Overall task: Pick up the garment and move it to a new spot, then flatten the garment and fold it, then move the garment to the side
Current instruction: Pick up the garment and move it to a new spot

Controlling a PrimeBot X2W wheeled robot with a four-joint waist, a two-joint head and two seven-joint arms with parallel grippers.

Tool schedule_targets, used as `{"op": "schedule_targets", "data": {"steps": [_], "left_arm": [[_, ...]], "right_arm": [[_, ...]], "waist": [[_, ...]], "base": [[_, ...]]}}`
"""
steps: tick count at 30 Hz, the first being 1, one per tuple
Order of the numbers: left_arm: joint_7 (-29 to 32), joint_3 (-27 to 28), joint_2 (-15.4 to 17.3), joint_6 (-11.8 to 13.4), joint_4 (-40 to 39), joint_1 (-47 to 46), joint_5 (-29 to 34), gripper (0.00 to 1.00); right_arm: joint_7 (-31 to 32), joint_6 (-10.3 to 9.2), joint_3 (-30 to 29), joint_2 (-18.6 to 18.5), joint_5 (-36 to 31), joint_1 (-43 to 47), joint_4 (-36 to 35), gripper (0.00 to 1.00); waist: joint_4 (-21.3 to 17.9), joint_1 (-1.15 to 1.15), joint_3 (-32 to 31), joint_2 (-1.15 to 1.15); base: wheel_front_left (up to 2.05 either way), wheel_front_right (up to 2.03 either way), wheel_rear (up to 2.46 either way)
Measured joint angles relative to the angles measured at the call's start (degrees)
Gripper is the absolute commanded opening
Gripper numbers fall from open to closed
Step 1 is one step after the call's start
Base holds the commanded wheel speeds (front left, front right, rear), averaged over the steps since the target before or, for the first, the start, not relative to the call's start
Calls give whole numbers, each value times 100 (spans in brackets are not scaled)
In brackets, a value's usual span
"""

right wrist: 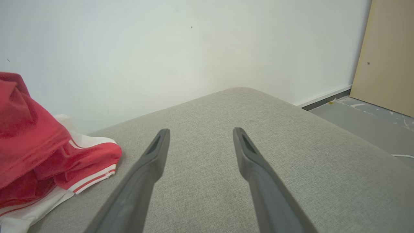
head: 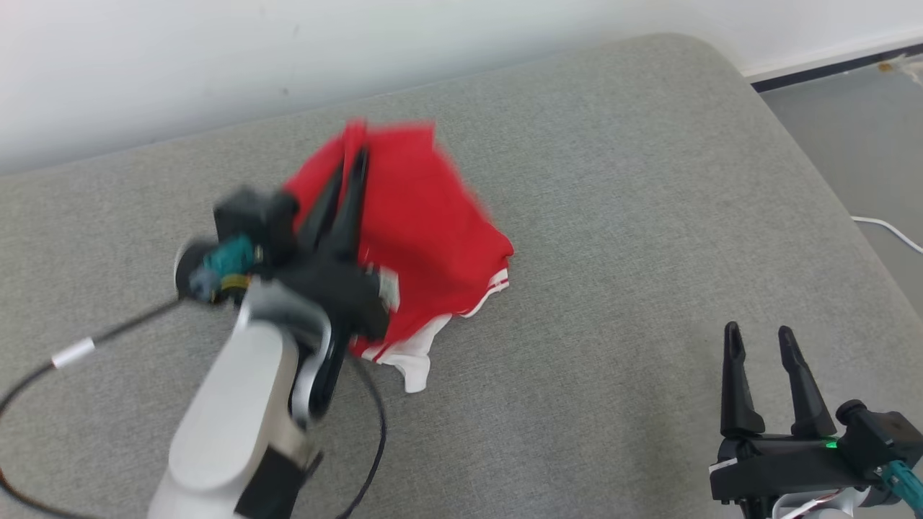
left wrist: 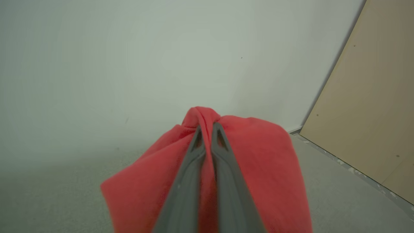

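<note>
A red garment (head: pixel 425 231) with white trim and stripes hangs bunched above the grey cushion, its lower hem touching the fabric surface. My left gripper (head: pixel 353 155) is shut on its top fold and holds it up; the left wrist view has the red garment (left wrist: pixel 265 168) draped around both dark fingers (left wrist: pixel 190 168), which pinch the cloth at their tips. My right gripper (head: pixel 758 337) stands open at the lower right, well apart from the garment. Its fingers (right wrist: pixel 148 165) spread over bare cushion, with the red garment (right wrist: pixel 35 142) at the far left of that view.
The grey cushion (head: pixel 613 216) reaches to a white wall (head: pixel 216 58) at the back. Its rounded right edge drops to a grey floor (head: pixel 865 144) with a white cable (head: pixel 890 231). A tan board (right wrist: pixel 388 58) leans at the right. A black cable (head: pixel 108 335) trails from my left arm.
</note>
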Motion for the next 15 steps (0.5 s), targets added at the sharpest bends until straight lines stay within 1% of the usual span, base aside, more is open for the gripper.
{"op": "schedule_targets", "data": {"steps": [2, 6, 7, 8, 12, 15], "left_arm": [[-135, 32, 71, 44, 271, 333, -10, 0], [-313, -53, 191, 47, 789, 800, 16, 0], [-363, -91, 188, 41, 872, 860, 23, 36], [-422, -124, 177, 34, 912, 892, 42, 99], [-734, -233, 103, -15, 873, 901, 91, 100], [-894, -223, 66, -12, 655, 844, 111, 100]], "right_arm": [[0, 0, 49, 3, -35, -4, 14, 100], [0, 0, 58, 2, -109, -4, 44, 100], [0, 0, 55, 3, -138, -3, 52, 100], [0, 0, 53, 2, -170, -2, 56, 100], [0, 0, 5, 3, -259, 37, 51, 100], [0, 0, -3, 3, -297, 112, 35, 100]], "waist": [[49, 0, -3, 0], [178, 0, -36, 0], [217, 0, -48, 0], [259, 0, -63, 0], [459, 0, -147, 0], [634, 0, -228, 0]], "base": [[0, 0, 0], [0, 0, 0], [0, 0, 0], [0, 0, 0], [0, 0, 0], [0, 0, 0]]}}
